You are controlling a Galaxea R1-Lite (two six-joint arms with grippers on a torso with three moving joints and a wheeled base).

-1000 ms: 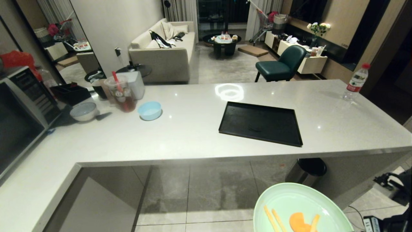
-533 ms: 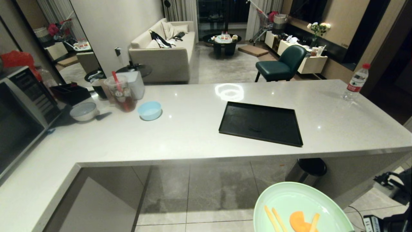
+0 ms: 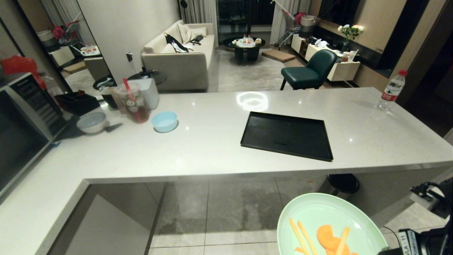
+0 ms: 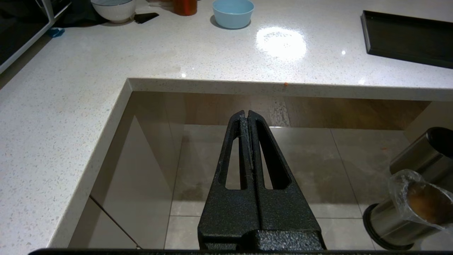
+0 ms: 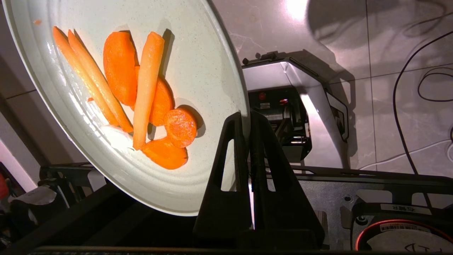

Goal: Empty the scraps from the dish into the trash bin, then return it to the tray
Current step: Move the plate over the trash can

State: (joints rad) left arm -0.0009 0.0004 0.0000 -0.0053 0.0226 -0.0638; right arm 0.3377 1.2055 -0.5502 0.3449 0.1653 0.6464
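Right gripper (image 5: 246, 118) pinches dish (image 5: 198, 63) by rim only, jaws nearly closed; tilt could spill scraps (image 5: 141, 95) short of trash bin (image 4: 403, 216).

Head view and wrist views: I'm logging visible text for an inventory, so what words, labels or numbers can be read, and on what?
"11": white label on the robot's body, partly hidden.
Water bottle: red label, print too small to read.
Microwave: panel print unreadable.
White sticker on the robot's base: characters too blurred.

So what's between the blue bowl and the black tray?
Nothing: in the head view, only bare white counter lies between the light-blue bowl and the tray.
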